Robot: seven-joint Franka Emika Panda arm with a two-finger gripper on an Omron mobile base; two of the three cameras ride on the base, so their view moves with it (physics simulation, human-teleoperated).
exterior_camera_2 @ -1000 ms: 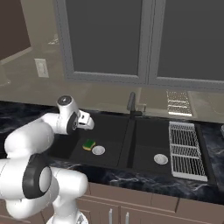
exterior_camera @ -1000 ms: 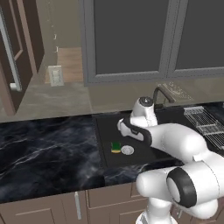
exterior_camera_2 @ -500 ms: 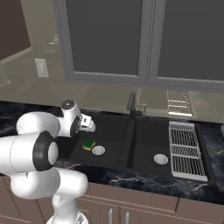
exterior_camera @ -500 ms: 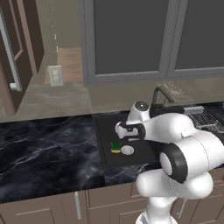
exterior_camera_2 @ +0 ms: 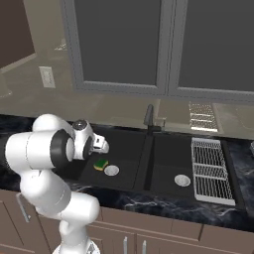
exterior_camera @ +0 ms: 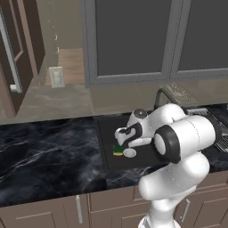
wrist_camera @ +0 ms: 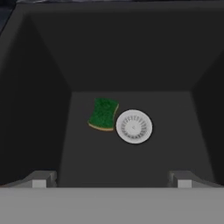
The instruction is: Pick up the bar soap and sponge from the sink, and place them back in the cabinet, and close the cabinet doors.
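Note:
The sponge (wrist_camera: 103,114), green over a yellow layer, lies flat on the floor of the black sink's (wrist_camera: 39,78) left basin, touching the round silver drain (wrist_camera: 134,126). My gripper (wrist_camera: 111,179) hangs open above that basin, looking down at the sponge, its fingertips (wrist_camera: 41,179) far apart with nothing between them. From the base, the gripper (exterior_camera: 122,136) hovers just above the sponge (exterior_camera: 117,150) and is also seen from the right side (exterior_camera_2: 101,145) over the sponge (exterior_camera_2: 101,164). The bar soap is hidden. A brown cabinet door (exterior_camera: 18,53) stands open at upper left.
The dark faucet (exterior_camera_2: 149,118) rises behind the divider between the basins. The right basin has its own drain (exterior_camera_2: 182,180), and a wire rack (exterior_camera_2: 211,171) sits to its right. Black marble counter (exterior_camera: 49,151) stretches left of the sink. Grey-framed dark cabinet doors line the back wall.
The arm's elbow has swung upward. The gripper has sunk a little toward the left basin, still open. The sponge has not moved.

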